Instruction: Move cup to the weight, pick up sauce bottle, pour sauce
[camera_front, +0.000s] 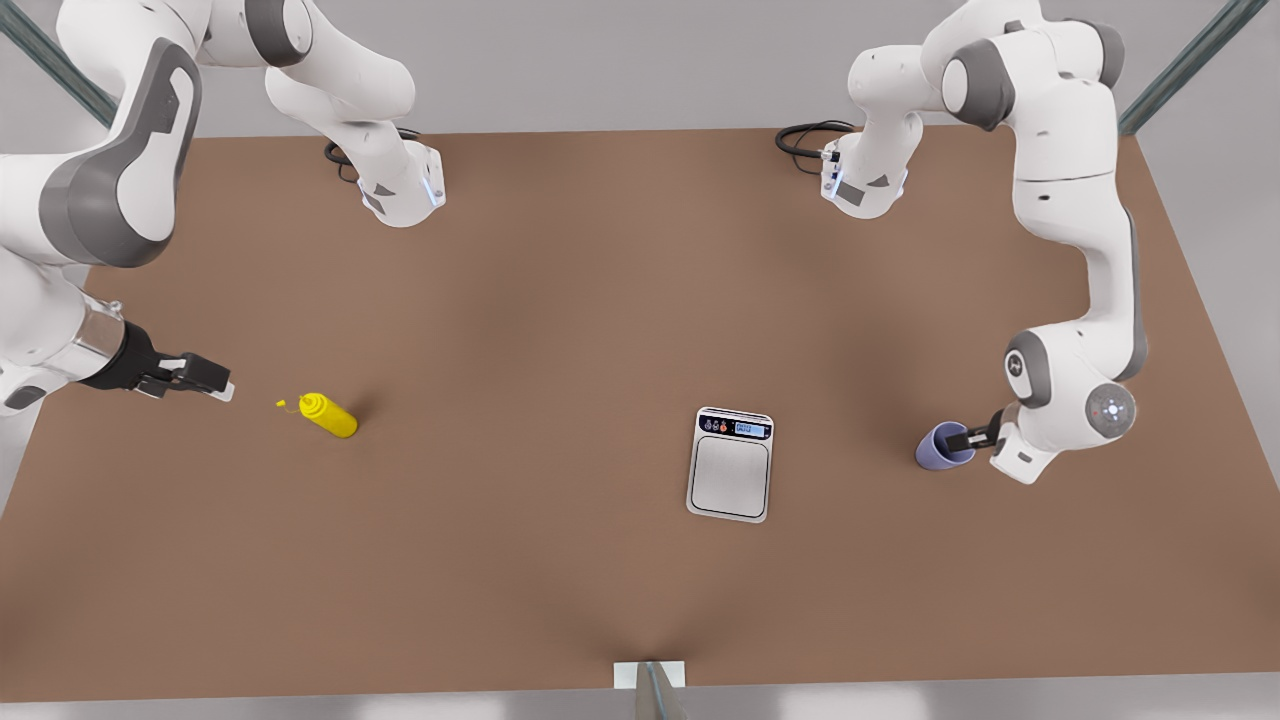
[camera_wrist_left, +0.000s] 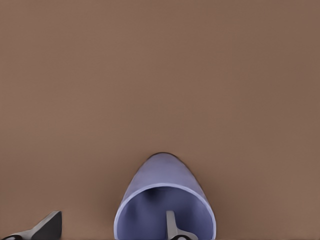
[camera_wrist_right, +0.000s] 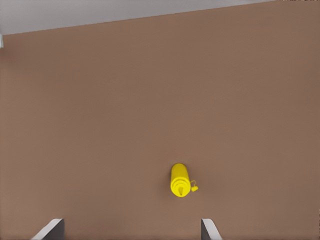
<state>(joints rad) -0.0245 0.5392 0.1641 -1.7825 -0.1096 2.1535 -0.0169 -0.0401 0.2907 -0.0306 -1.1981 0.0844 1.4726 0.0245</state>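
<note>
- Currently, left gripper (camera_front: 962, 440) straddles the cup (camera_front: 940, 447) rim, fingers apart
- right gripper (camera_front: 212, 383) spread, near bottle (camera_front: 329, 414)
- scale (camera_front: 731, 464) bare

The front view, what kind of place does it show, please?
Probably a simulated tabletop test bench, not a real kitchen: a bare brown table with two white robot arms mounted at its far edge, metal frame struts at the corners, and just a weight, a cup and a sauce bottle laid out.
</note>
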